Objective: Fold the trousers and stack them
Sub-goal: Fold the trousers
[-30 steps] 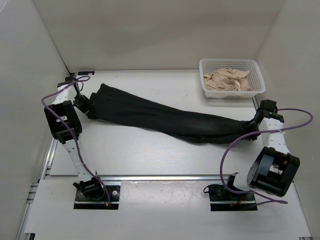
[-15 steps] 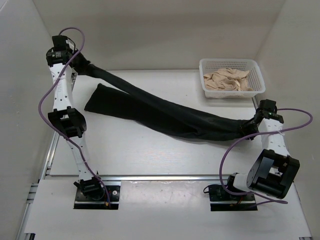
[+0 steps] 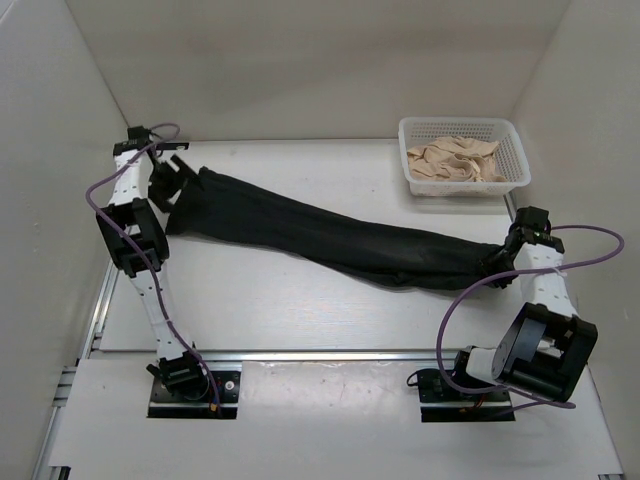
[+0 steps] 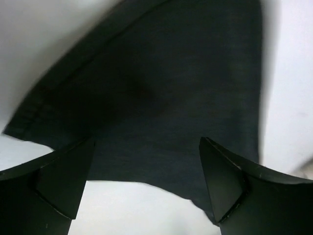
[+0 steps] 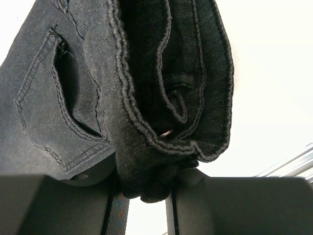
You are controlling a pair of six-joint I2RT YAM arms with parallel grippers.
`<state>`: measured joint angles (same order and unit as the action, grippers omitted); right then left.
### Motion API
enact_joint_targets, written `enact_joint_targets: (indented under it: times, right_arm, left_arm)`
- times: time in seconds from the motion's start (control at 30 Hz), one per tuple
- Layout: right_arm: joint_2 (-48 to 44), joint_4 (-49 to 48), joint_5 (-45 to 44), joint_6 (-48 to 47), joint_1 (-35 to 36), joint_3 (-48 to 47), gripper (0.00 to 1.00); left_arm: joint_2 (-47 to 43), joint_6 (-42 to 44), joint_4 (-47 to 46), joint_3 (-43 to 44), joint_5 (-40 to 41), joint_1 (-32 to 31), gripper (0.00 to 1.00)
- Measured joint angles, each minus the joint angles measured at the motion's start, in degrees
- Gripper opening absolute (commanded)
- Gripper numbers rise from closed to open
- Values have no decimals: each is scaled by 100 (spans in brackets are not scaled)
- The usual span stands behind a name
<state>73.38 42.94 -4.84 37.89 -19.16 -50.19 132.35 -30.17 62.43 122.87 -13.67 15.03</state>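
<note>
Trousers [image 3: 330, 235] lay folded lengthwise across the surface [image 3: 300, 310], from upper left to middle right. Left pincer [image 3: 172, 183] gaped wide at their hem end, gripping nothing; right pincer [image 3: 497, 262] clamped the waistband.

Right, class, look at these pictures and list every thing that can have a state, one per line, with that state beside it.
trousers: stretched out long, legs together, not yet folded short
left tool: open, over the leg end, holding nothing
right tool: shut on the bunched waist end of the trousers
basket: upright, partly filled
beige cloth: crumpled, lying inside the basket
</note>
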Motion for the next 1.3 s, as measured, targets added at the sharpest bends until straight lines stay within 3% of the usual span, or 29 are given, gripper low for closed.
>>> enact_joint_targets:
  times: [0.07, 0.17, 0.27, 0.33, 0.37, 0.4, 0.43, 0.63, 0.73, 0.87, 0.9, 1.0, 1.17, 1.3]
  right_arm:
    - [-74, 0, -2, -7, 0, 39, 31]
    - [-118, 0, 4, -20, 0, 48, 32]
    - [-118, -4, 9, -33, 0, 48, 32]
    - [-120, -4, 15, -39, 0, 48, 32]
    - [-118, -4, 20, -39, 0, 48, 32]
    - [-120, -9, 31, -42, 0, 48, 32]
    - [-120, -20, 35, -44, -2, 48, 32]
    - [-120, -55, 79, -57, -20, 61, 32]
    - [-125, -79, 94, -76, -28, 98, 32]
    - [-136, -107, 114, -81, -33, 136, 32]
    - [-136, -109, 116, -83, -33, 136, 32]
    - [-140, -111, 142, -83, -33, 136, 32]
    - [-157, -109, 223, -81, -33, 136, 32]
    - [-160, -107, 337, -55, -26, 136, 29]
  left_arm:
    - [0, 22, 11, -507, 105, 146, 100]
    - [-24, 33, 7, -905, 247, 356, 81]
    - [-199, 24, -22, -1121, 400, 507, 55]
    - [-404, 57, -122, -1331, 468, 527, 63]
    - [-511, 68, -142, -1436, 487, 518, 72]
    - [-590, 79, -142, -1513, 511, 496, 88]
    - [-638, 105, -153, -1558, 518, 476, 94]
    - [-667, 55, -269, -1893, 472, 269, 96]
    - [-667, -13, -306, -2122, 474, 164, 86]
    - [-632, -140, -341, -2201, 496, 50, 60]
    - [-625, -162, -363, -2199, 509, 31, 37]
    - [-623, -236, -393, -2157, 560, -13, 10]
    - [-599, -267, -114, -1521, 667, -94, 10]
    - [-302, -267, 269, 136, 501, -229, 10]
